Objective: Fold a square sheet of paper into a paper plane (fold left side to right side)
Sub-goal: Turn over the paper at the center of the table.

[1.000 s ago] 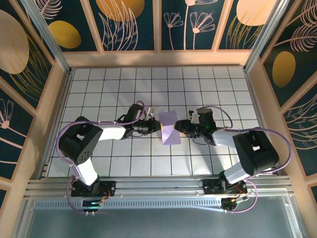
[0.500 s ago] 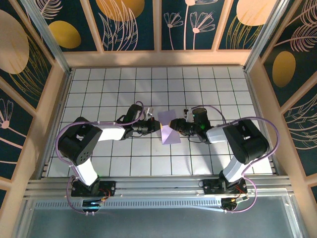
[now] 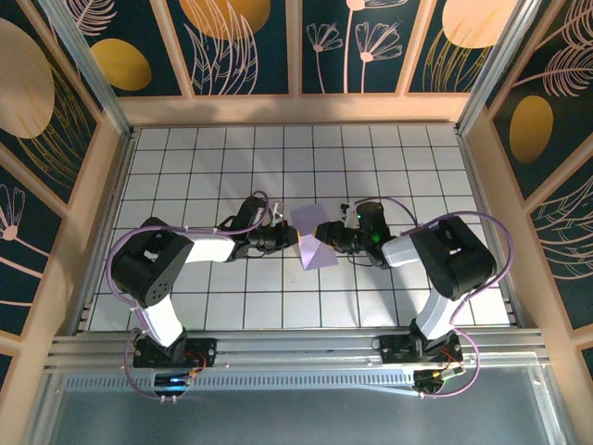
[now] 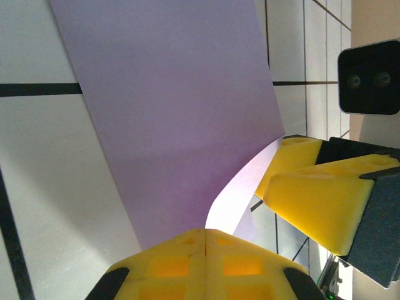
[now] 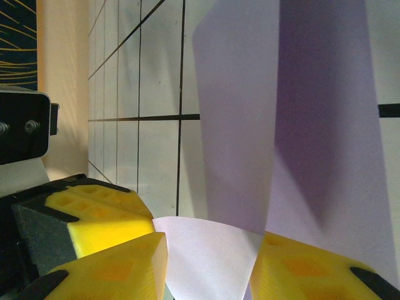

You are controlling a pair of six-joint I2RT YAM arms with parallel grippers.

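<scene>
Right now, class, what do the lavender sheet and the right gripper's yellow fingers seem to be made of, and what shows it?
The square sheet of paper: thin matte paper, it seems; it curls softly without shine. Fingers of the right gripper: probably moulded or printed plastic, matte, with recessed square pockets.
</scene>
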